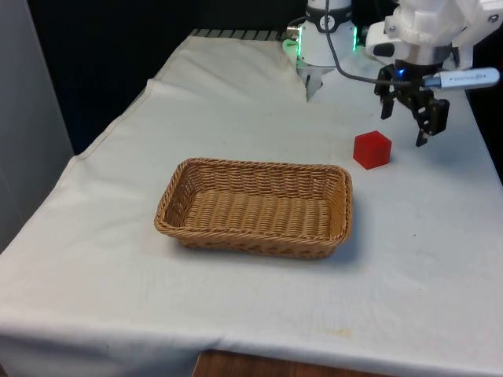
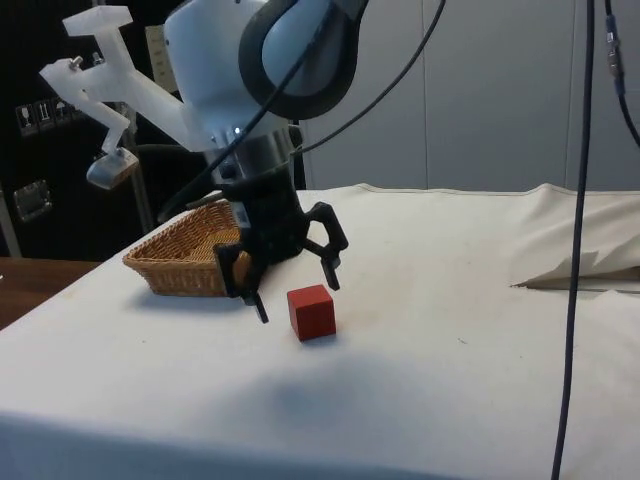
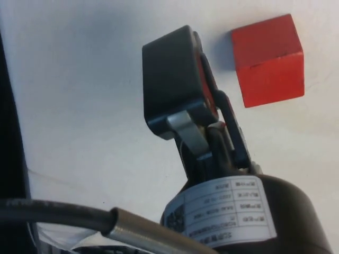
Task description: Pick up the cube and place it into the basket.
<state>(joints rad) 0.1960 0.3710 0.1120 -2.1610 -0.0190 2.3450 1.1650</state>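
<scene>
A red cube (image 1: 372, 149) sits on the white cloth towards the front view's right, beyond the far right corner of a wicker basket (image 1: 259, 166). My gripper (image 1: 403, 126) hangs open just beyond the cube, slightly further right, with its fingertips low over the cloth and nothing between them. In the side view the cube (image 2: 311, 312) lies behind and below the spread gripper (image 2: 298, 298), and the basket (image 2: 190, 255) stands behind. In the wrist view the cube (image 3: 267, 61) lies beside one black finger (image 3: 169, 74), outside the gap and apart from it.
The basket holds nothing. A fold of cloth (image 2: 570, 270) rises at the side view's right. A black cable (image 2: 578, 250) hangs down there. The table's edge (image 1: 491, 157) runs close on the front view's right.
</scene>
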